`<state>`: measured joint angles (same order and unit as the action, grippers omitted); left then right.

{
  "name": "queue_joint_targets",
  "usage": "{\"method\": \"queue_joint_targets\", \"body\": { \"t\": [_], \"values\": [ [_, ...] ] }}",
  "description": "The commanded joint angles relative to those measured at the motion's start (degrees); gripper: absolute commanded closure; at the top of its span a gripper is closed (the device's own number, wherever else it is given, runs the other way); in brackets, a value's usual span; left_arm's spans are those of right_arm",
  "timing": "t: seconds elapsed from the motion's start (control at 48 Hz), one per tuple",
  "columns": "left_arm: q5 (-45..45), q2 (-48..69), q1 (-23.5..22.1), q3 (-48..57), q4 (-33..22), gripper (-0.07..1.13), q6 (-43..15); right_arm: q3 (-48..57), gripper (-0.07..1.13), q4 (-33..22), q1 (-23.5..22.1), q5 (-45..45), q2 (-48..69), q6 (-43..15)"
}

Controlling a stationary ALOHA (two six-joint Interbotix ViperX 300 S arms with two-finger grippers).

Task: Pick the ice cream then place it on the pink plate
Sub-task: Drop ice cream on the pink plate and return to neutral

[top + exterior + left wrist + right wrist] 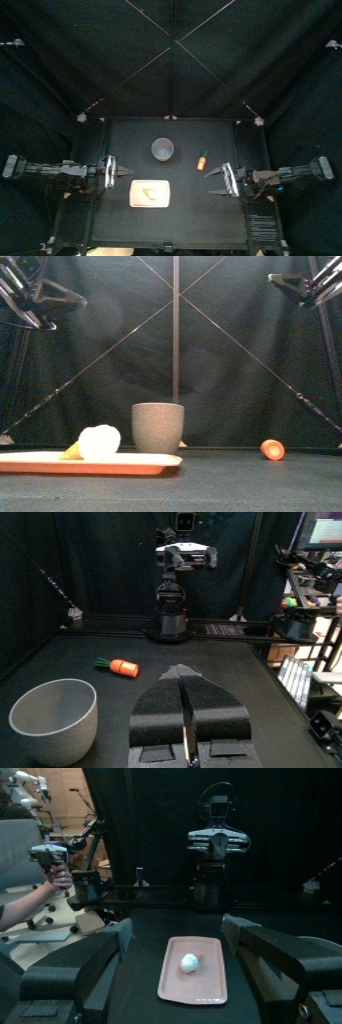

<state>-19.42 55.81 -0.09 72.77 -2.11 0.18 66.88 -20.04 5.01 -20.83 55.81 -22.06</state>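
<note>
Overhead, the left gripper [112, 172] hangs above the left side of the black table [201, 215], its jaws pressed together with nothing between them. Just to its right, near the table's front and left of centre, lies the pink tray [138, 202]. The ice cream [96, 442], a white scoop with a yellowish cone end pointing left, rests on the tray about midway along it, touched by neither gripper. Behind the tray and clear of it, the tall grey cup [158, 427] stands upright near the table's middle. A small orange toy carrot [273, 450] with a green tip lies on the table to the cup's right, near it but not touching. At the table's right side, the right gripper [221, 179] hangs with its jaws spread wide and empty, facing across the table toward the tray.
</note>
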Motion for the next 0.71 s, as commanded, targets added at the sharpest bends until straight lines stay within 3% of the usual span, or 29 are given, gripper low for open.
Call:
{"method": "queue_joint_targets", "body": {
  "t": [0.021,0.708],
  "values": [
    [-0.6,-0.1,0.1,-0.7,-0.1,1.09,-0.1,-0.5,0.01,0.0,0.2,-0.5,0.2,0.2],
    [-0.7,-0.2,0.1,-0.7,-0.1,1.09,-0.1,0.6,0.01,-1.7,0.2,-0.5,1.3,0.1]
  ]
}}
